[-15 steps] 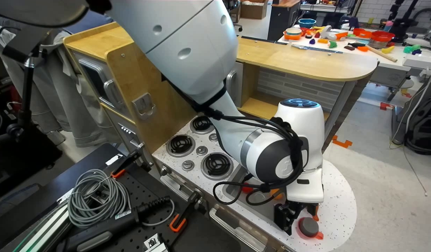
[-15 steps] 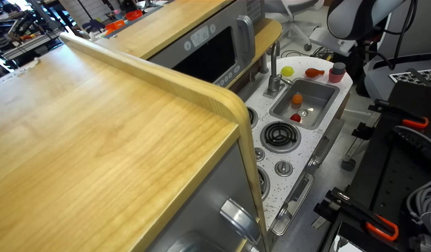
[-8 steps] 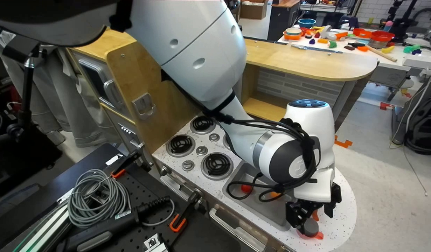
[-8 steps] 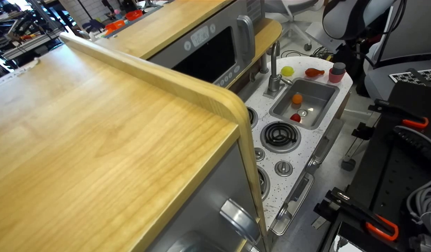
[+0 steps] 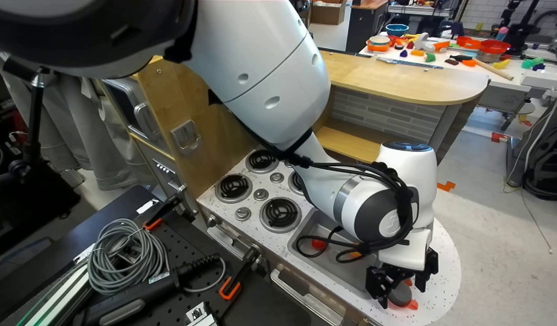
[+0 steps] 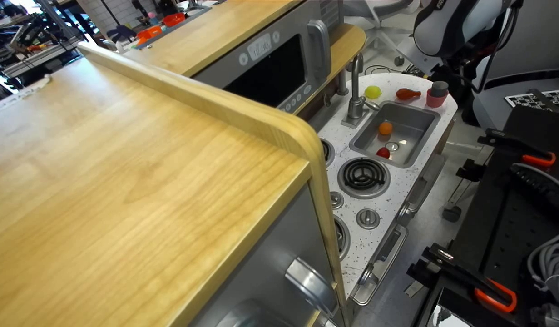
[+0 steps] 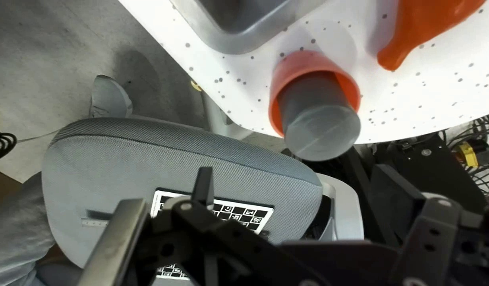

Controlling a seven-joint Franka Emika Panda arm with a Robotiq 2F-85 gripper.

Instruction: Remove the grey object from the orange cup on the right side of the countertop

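The grey object (image 7: 319,123), a cylinder with a flat end, sits in the small orange-red cup (image 7: 304,63) and sticks out of its top. The cup stands on the white countertop (image 7: 387,91) near its rounded end, beside the sink corner. Both also show in the exterior views: the grey object (image 6: 439,88) on top of the cup (image 6: 435,101). My gripper (image 5: 402,296) is over the cup, its fingers apart on either side of the grey object in that view. In the wrist view the gripper (image 7: 296,186) is open with nothing between its fingers; the grey object lies ahead of them.
A grey sink (image 6: 397,113) holds an orange ball (image 6: 385,128) and a red item (image 6: 383,152). A faucet (image 6: 355,91) rises beside it. An orange-red drumstick-shaped toy (image 7: 427,28) lies next to the cup. A yellow ball (image 6: 373,92) lies farther along. A grey chair (image 7: 169,167) stands beyond the edge.
In an exterior view my gripper has moved right from beside the cup to over it, then slightly lower. The cup and grey object have not moved.
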